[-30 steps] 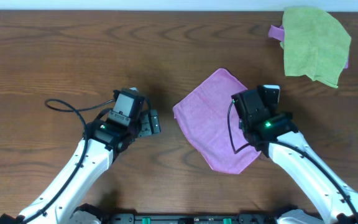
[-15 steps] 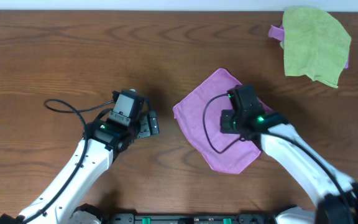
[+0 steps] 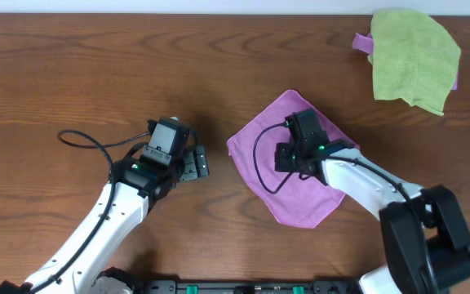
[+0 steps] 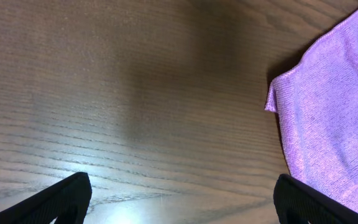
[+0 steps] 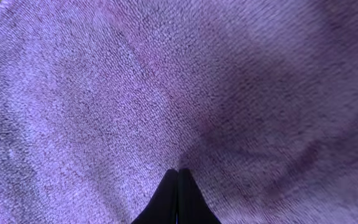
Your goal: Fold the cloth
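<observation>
**Two pincers, one cloth: seeking a hold for the first fold**

Overhead and wrist views. The cloth (image 3: 296, 204) lies flat and unfolded near the middle of the bench (image 3: 96, 73), turned so that its corners point like a diamond. A lime-green cloth (image 3: 414, 57) sits well apart at the far right corner.

The right pincer (image 5: 178, 171) is over the cloth's middle, its fingers pressed together and their tips touching the pile. Whether any fabric is caught between them cannot be told. The left pincer (image 4: 185, 205) has its jaws wide apart and holds nothing. It hangs over bare wood just beside the cloth's left corner.

By the look of it no fold has yet been made, and the step in hand is to get a hold. A pinch at the centre would likely raise a tent rather than a crease, so a hemmed corner or edge is the better place. The sequence should be:

- take one layer only;
- lift low;
- carry the corner across to its opposite;
- lay hem on hem before letting go.

The left pincer could pin the near corner so the soft cloth does not slide on the smooth wood.
</observation>
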Motion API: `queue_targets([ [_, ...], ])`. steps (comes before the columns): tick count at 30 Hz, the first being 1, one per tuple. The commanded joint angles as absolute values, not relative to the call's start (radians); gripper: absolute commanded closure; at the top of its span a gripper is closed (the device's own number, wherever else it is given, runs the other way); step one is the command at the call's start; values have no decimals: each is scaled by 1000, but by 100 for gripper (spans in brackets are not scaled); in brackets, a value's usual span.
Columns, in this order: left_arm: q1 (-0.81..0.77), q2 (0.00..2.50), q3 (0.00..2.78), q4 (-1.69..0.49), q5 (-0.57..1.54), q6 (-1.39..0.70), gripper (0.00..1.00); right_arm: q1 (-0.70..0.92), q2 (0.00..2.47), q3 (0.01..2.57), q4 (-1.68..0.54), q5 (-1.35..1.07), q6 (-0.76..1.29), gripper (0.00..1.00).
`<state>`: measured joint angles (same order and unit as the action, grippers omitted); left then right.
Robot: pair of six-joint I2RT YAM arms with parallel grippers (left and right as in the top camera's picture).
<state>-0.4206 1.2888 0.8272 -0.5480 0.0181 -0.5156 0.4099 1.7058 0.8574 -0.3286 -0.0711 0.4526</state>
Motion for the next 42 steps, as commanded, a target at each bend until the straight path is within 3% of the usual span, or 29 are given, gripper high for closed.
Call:
queue_targets([
  [1, -419, 1294, 844, -548, 0, -494, 5, 419, 1733, 871, -303, -92, 456, 98],
  [10, -419, 1294, 844, -550, 27, -495, 5, 434, 1802, 962, -172, -151, 500, 98],
  [18, -419, 1294, 844, -554, 27, -495, 5, 502, 1931, 1122, -265, -143, 492, 99],
  [29, -419, 1294, 844, -565, 24, -494, 5, 518, 1931, 1126, -384, -142, 484, 98],
  [33, -416, 1294, 839, -585, -66, -514, 5, 536, 1931, 1126, -381, -177, 466, 98],
  [42, -244, 1294, 838, -670, -77, -635, 5, 574, 1931, 1126, -340, -189, 447, 98],
])
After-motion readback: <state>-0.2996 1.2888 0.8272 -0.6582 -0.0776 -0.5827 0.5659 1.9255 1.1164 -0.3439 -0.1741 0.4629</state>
